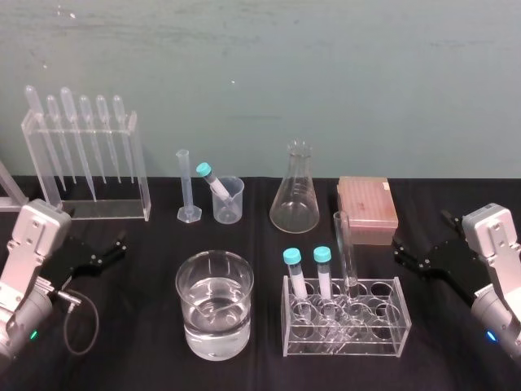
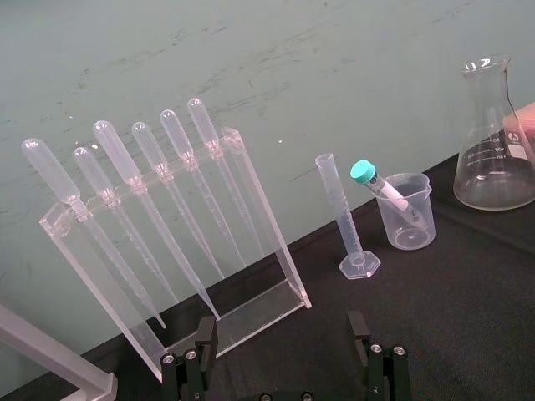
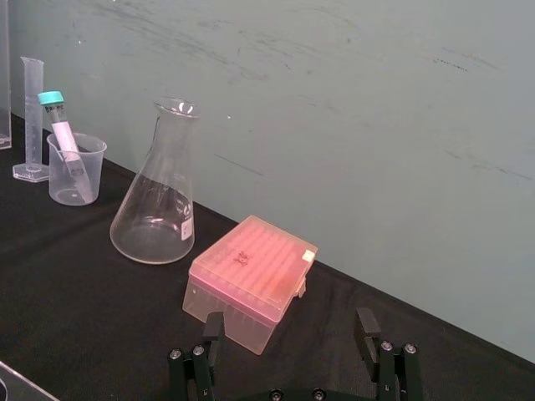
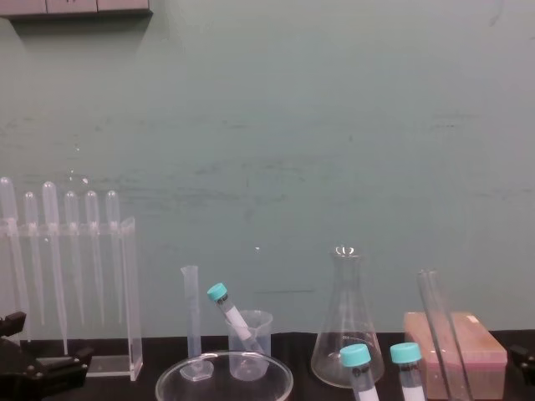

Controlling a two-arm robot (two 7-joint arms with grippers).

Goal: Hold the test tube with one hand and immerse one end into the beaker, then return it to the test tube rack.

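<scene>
Your left gripper (image 2: 284,334) rests low on the black table (image 1: 138,358), jaws spread wide with nothing between them; the pipette stand (image 2: 167,242) stands straight ahead of them. Your right gripper (image 3: 288,326) sits likewise, jaws wide and bare, facing the pink box (image 3: 251,280), with the conical flask (image 3: 159,200) beyond that box and off to one side. The test tube (image 1: 345,248) is inboard of the right jaws, well apart from them, standing nearly upright in the test tube rack (image 1: 391,326) next to two teal-capped tubes (image 1: 294,273). The beaker (image 1: 214,326), part full of clear liquid, sits just beside the rack, between both pairs of jaws and apart from each.
</scene>
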